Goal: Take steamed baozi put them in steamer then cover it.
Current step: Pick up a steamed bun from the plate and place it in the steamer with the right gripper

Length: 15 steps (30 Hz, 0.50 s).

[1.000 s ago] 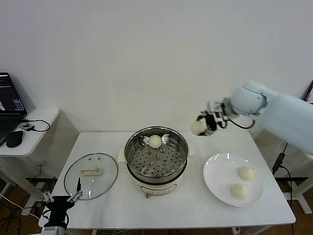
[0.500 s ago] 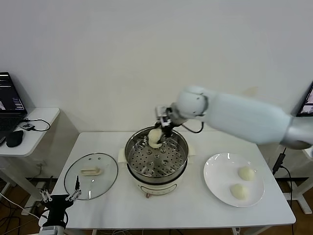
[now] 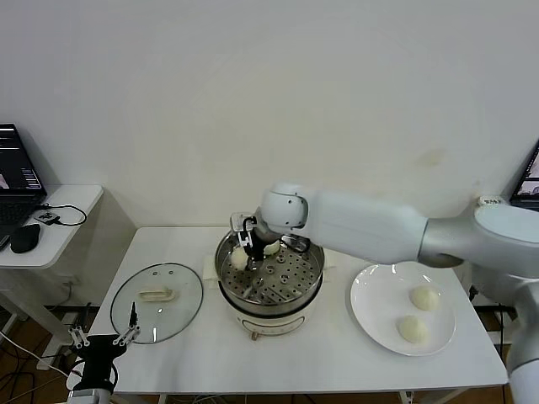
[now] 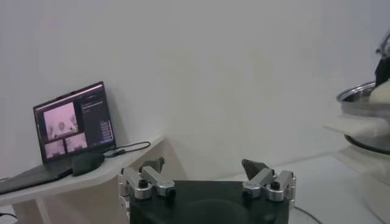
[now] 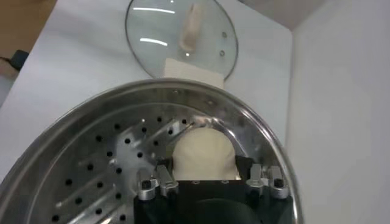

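My right gripper [image 3: 246, 242] is opening around a cream-white baozi [image 3: 240, 258] low inside the steel steamer [image 3: 271, 290], at its back left. In the right wrist view the baozi [image 5: 202, 151] sits between the fingers [image 5: 163, 173], just over the perforated tray [image 5: 91, 176]. A second baozi [image 3: 272, 248] lies at the back of the tray, partly hidden by the gripper. Two more baozi [image 3: 424, 297] [image 3: 411, 328] lie on the white plate [image 3: 370, 299]. The glass cover [image 3: 157, 301] lies flat on the table, left of the steamer. My left gripper [image 3: 105, 341] is open and parked at the front left.
A side table with a laptop [image 3: 17, 172] and mouse stands off to the left; the laptop [image 4: 73, 125] also shows in the left wrist view. The white arm spans the table's back right. The cover [image 5: 180, 33] lies close to the steamer's side handle.
My right gripper carried the baozi from the right of the steamer across to its back left and lowered it into the pot. The left arm has not moved.
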Motion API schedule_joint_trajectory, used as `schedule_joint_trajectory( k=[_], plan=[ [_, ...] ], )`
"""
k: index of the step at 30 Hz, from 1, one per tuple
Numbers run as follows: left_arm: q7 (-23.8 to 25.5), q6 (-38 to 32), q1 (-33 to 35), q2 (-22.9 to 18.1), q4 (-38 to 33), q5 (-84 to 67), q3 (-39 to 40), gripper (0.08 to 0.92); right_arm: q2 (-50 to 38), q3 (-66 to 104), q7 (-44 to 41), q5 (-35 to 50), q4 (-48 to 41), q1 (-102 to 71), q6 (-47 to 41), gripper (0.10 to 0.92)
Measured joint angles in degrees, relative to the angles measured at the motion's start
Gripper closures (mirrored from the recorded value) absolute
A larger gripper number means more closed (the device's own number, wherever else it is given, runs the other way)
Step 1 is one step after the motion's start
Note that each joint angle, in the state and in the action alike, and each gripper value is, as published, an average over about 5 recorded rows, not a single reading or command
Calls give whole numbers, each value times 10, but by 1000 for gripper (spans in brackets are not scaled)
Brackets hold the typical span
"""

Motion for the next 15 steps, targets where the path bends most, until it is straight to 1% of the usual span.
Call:
schedule_joint_trajectory(
  k=[4,6,11,15],
  plan=[
    [0,-1,1,0,0,0,0,177,3,2,1,-5,-3,-4,-1,253],
    [0,-1,2,0,-1,1,0,177,2,4,-2,-6,-2,-4,-1,220],
    [0,-1,2,0,-2,1,-1,177,-16,12,-23,-13,9,10,5,203],
    [0,-1,3,0,-1,1,-1,177,-49,19,-55,-28,25,31,20,202]
  ],
)
